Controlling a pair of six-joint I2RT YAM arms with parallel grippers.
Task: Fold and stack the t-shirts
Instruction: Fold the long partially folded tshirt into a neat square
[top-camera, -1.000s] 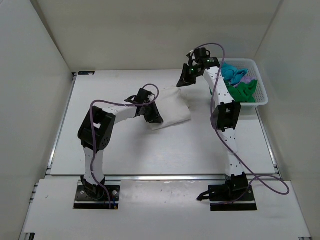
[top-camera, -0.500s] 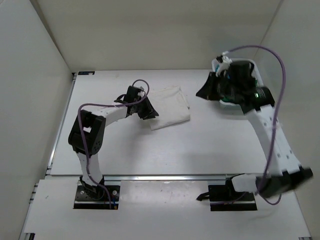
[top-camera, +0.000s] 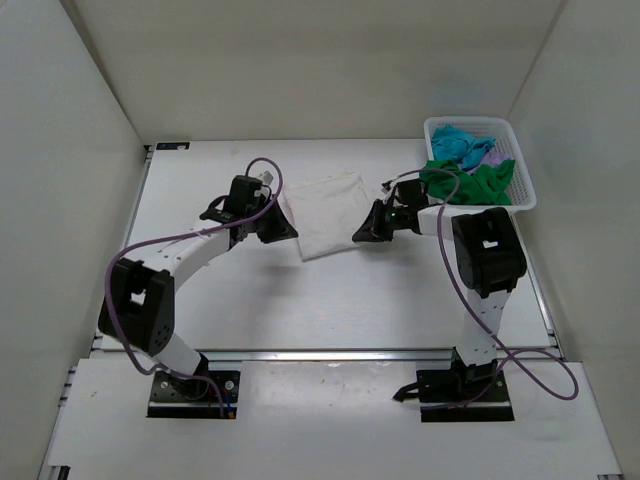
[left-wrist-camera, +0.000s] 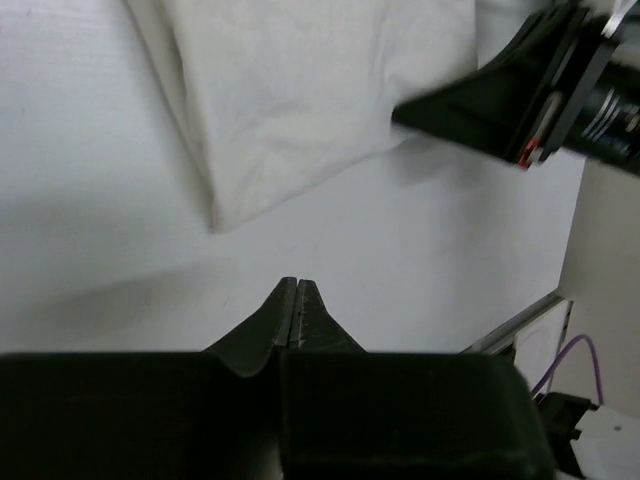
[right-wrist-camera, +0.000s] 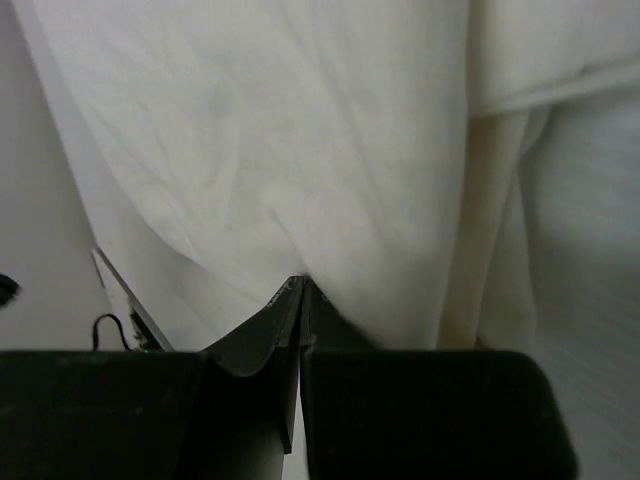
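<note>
Cream shirt lies folded mid-table between 2 clenched grippers, left gripper empty just off its left edge, right gripper touching its right edge and nearer the basket of 3 unfolded shirts.

Cream-white t-shirt partly outside right wrist view

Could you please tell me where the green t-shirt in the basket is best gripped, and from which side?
Probably the bunched fold of the green t-shirt at the left rim of the basket, taken from above on the table side. The shirt lies uncovered at the basket's near end, and there the cloth seems to ride up over the wall.
</note>
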